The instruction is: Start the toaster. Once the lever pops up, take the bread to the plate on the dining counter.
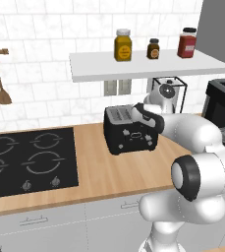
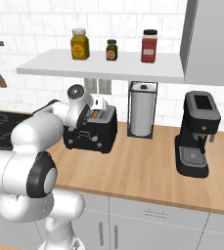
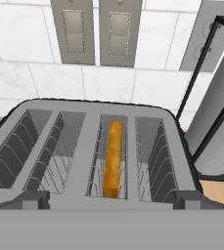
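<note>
The toaster (image 1: 128,129) is a black box with rounded corners, standing on the wooden counter (image 1: 109,170) against the tiled wall, just right of the black hob (image 1: 28,160). Its front carries small pale knobs and tabs. From the hand view the top shows four silver-grey slots (image 3: 64,151) with wire racks inside.

The bread (image 3: 112,158) sits on edge in the third slot from the left in that view. Only its golden-brown crust is exposed, well down between the wires, below the toaster's rim. In the right base view a sliver of the same golden colour shows at the toaster's top (image 2: 98,115).

The gripper (image 2: 97,105) hangs directly above the toaster, pointing down at the slots. The fingers stand fully apart and hold nothing; they touch neither bread nor toaster, as far as the views show.

To the right of the toaster stands a paper towel roll in a black wire holder (image 2: 143,110), and further right a black coffee machine (image 2: 197,133). A white shelf (image 2: 103,66) above carries three jars. Two switch plates (image 3: 96,30) are set in the wall behind the toaster.
</note>
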Motion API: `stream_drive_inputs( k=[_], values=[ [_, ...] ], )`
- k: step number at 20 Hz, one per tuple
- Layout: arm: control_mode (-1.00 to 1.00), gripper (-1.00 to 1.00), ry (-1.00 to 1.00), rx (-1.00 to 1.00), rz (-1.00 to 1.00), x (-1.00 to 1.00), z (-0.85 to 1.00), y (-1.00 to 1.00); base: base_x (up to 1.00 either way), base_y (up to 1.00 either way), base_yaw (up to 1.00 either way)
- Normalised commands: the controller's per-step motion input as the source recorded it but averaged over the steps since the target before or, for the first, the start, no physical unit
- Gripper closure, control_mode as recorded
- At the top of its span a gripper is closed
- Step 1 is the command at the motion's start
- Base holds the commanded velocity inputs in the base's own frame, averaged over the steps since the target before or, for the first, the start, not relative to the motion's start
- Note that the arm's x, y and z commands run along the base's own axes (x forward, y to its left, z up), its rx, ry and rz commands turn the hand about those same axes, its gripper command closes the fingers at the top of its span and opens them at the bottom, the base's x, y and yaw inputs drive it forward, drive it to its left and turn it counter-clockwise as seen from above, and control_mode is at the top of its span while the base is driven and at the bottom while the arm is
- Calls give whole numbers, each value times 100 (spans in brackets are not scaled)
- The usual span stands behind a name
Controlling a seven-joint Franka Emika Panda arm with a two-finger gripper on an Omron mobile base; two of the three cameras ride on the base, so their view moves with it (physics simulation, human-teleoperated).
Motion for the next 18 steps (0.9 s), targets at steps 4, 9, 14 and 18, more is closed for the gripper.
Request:
stream_drive_inputs(
  k=[4,9,14,18],
  values=[
    [-100,-100,0,0,0,0,0,0,0,0,0],
    [-100,-100,0,0,0,0,0,0,0,0,0],
    [-100,-100,0,0,0,0,0,0,0,0,0],
    [-100,-100,0,0,0,0,0,0,0,0,0]
  ],
)
